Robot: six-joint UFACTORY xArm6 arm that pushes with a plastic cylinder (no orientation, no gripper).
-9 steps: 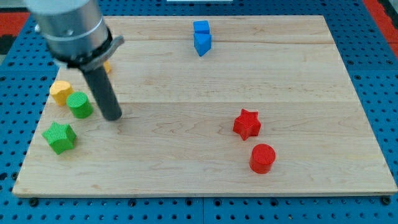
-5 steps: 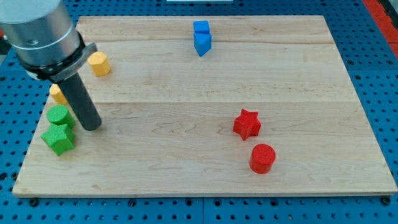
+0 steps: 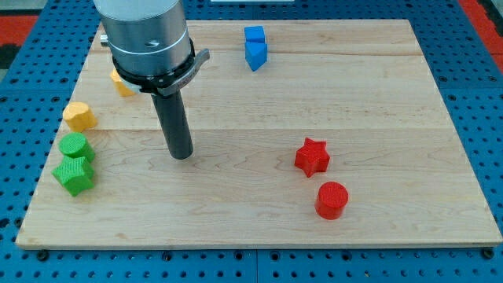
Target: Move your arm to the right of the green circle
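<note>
The green circle (image 3: 75,147) sits near the board's left edge, touching a green star (image 3: 75,174) just below it. My tip (image 3: 181,155) rests on the board well to the right of the green circle, with a wide gap between them. The rod rises from the tip toward the view's top, and the arm's grey body partly hides a yellow block (image 3: 120,82).
A yellow block (image 3: 79,115) lies above the green circle. A blue cube (image 3: 254,34) and a blue block (image 3: 256,56) sit at the top centre. A red star (image 3: 312,156) and a red circle (image 3: 331,199) lie at the lower right. The wooden board (image 3: 377,102) rests on blue pegboard.
My tip first moved left, pushing the green circle down-left against the green star. It then swung back right, away from the circle, which has stayed put.
</note>
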